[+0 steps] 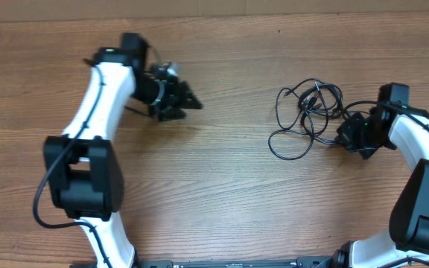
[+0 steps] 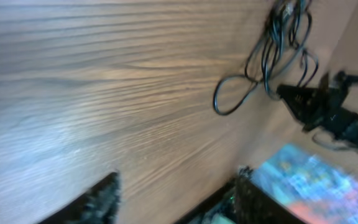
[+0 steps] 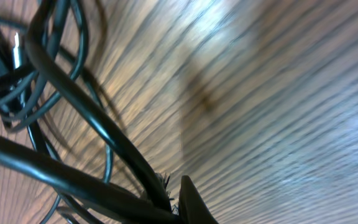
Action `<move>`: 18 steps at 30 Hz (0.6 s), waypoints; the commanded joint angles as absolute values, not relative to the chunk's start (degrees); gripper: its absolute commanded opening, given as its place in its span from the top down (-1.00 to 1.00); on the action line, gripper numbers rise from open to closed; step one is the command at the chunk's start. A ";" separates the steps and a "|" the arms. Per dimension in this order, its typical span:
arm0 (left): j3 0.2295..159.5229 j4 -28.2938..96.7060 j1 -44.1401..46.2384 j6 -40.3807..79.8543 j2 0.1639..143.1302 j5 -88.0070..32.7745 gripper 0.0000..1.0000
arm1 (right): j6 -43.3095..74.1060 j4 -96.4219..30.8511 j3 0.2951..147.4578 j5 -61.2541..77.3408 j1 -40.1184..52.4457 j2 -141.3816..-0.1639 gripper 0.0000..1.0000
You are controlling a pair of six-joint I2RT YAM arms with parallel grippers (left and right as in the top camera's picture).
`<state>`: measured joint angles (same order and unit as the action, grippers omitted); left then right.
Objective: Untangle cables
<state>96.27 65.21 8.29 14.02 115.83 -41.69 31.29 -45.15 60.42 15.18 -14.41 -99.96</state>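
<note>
Black strands of the cables (image 3: 73, 106) loom closest in the right wrist view, running straight into the right gripper (image 1: 346, 136), whose fingers are pinched together on a strand at the tangle's right edge. From overhead the cables lie on the right half of the table (image 1: 222, 193), well apart from the left gripper (image 1: 188, 103) just left of the middle — its fingers spread wide over bare wood, holding nothing. Little looks done: the loops overlap in one knotted bunch, one loop trailing near-left, so the separating is mostly left. No box, tray or other container shows — nothing holds the cords
</note>
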 commanded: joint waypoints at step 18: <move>97.23 38.20 36.05 33.04 118.02 -10.35 -0.68 | 29.87 -45.76 61.12 15.73 -4.99 -99.35 0.81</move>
